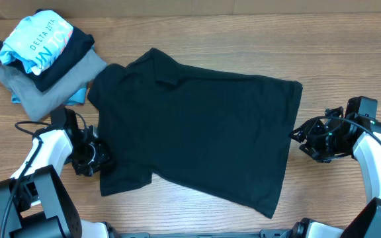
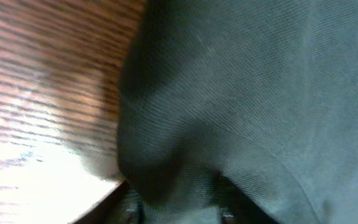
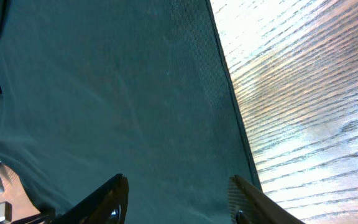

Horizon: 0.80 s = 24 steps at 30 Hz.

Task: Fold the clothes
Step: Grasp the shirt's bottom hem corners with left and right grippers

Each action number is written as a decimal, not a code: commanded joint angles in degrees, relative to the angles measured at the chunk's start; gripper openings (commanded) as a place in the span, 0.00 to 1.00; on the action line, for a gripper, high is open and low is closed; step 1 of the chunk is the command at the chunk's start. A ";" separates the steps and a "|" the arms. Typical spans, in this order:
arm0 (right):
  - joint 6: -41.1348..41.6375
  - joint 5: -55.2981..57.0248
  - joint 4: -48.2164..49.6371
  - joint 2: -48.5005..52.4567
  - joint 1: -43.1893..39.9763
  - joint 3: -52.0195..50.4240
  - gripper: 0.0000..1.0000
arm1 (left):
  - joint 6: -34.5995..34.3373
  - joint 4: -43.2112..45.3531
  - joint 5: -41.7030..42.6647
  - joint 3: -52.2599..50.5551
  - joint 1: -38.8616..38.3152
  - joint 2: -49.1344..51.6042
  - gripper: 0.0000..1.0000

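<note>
The clothes (image 1: 197, 125) are one black garment spread flat across the middle of the table, collar toward the back left. My left gripper (image 1: 98, 160) is at its left sleeve edge. In the left wrist view a raised fold of the black fabric (image 2: 241, 93) fills the gap of the left gripper (image 2: 178, 214), whose jaws still stand apart. My right gripper (image 1: 299, 137) sits at the garment's right hem. In the right wrist view the right gripper (image 3: 179, 199) stands open just above the cloth (image 3: 104, 93), its right finger near the hem edge.
A pile at the back left holds a light-blue printed shirt (image 1: 35, 39) on a grey folded garment (image 1: 45, 89), close to the black collar. Bare wooden table (image 1: 349, 59) lies to the right of the hem and along the front edge.
</note>
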 commanded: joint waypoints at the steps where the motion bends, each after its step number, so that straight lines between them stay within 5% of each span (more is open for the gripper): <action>1: -0.17 -0.07 0.11 -0.85 0.33 0.09 0.55 | -0.28 -1.22 -1.92 -1.57 -0.37 1.38 0.56; 7: -0.15 -0.07 -0.09 -0.85 0.33 0.09 0.55 | -2.60 -5.01 -4.57 -1.57 -0.37 1.38 0.64; 12: -0.17 -0.07 -0.37 -0.85 0.33 0.09 0.55 | -4.81 -4.83 -6.40 -1.57 -0.37 1.38 0.37; 21: -0.17 -0.02 -0.11 -0.85 0.33 0.09 0.55 | -4.22 -3.58 -5.16 -1.38 -0.42 1.38 0.04; 24: 0.04 0.07 -0.33 -0.85 0.28 0.09 0.55 | -2.86 -6.03 -0.98 0.42 -0.35 1.27 0.04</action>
